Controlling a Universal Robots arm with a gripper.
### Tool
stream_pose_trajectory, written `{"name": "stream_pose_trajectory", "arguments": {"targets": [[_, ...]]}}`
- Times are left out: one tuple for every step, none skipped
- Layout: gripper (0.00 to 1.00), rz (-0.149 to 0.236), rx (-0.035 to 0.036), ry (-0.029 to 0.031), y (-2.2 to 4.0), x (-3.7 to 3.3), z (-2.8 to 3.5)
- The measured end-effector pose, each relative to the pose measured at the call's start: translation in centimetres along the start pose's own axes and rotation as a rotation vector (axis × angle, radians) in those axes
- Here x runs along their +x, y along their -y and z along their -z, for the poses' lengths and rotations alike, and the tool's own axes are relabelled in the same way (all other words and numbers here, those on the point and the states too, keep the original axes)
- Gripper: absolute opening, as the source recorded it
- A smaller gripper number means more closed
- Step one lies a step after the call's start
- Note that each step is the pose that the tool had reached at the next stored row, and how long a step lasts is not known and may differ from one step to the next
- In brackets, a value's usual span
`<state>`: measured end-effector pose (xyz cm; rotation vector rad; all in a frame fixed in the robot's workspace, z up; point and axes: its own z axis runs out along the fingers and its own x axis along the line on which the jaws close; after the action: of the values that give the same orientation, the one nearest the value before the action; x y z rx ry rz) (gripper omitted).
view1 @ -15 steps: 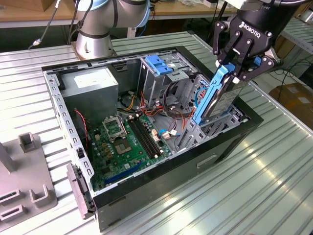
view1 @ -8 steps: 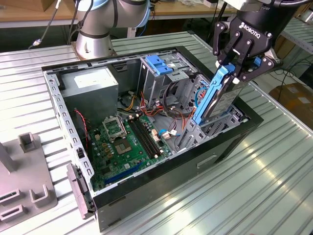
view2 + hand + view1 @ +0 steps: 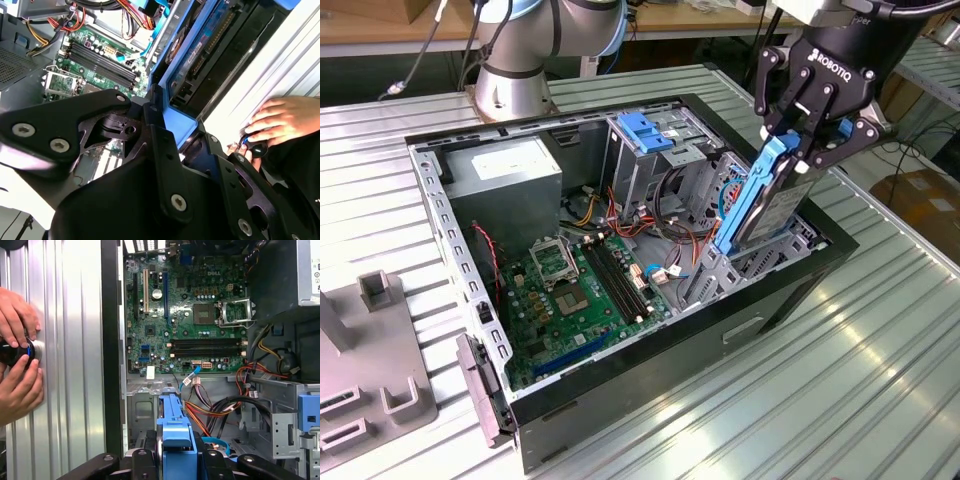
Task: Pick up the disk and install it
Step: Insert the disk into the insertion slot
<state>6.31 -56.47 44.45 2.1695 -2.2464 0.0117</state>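
The black gripper has its jaws closed on the upper end of the disk, pinching it across its blue side rails; in the first wrist view the gripper shows as two dark fingers on either side of the blue end of the disk; in the second wrist view the gripper clamps the same blue rail, with the disk running away from the camera; the disk stands on edge, tilted, its grey face with a white label turned toward the exterior view's right, and its lower end reaches down into the open computer case at the corner nearest the exterior view's right; whether that end touches anything inside cannot be told; just beside it lie red, orange and black cables and a metal drive cage with a blue top; further into the case sit the green motherboard and a grey power supply; the case lies on its side on a ribbed metal table; in the first wrist view a person's two hands rest on the table outside the case, holding a small black round object; one hand also appears in the second wrist view
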Motion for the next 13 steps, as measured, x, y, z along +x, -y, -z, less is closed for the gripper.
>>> {"name": "stream_pose_trajectory", "arguments": {"targets": [[0.37,0.0,0.0,0.0,0.0,0.0,-0.05],[0.37,0.0,0.0,0.0,0.0,0.0,-0.09],[0.37,0.0,0.0,0.0,0.0,0.0,-0.16],[0.37,0.0,0.0,0.0001,0.0,0.0,-0.21],[0.37,0.0,0.0,0.0,0.0,0.0,-0.25],[0.37,0.0,0.0,0.0001,0.01,0.0,-0.32],[0.37,0.0,0.0,0.0001,0.0,0.0,-0.38],[0.37,0.0,0.0,0.0,0.01,0.01,-0.5],[0.37,0.0,0.0,0.0,0.01,0.01,-0.6],[0.37,0.0,0.0,0.0,0.01,0.02,-0.76],[0.37,0.0,0.0,-0.0001,0.01,0.02,-0.87],[0.37,0.0,0.0,-0.0001,0.01,0.02,-0.96],[0.37,0.0,0.0,-0.0001,0.01,0.02,-1.07]]}}
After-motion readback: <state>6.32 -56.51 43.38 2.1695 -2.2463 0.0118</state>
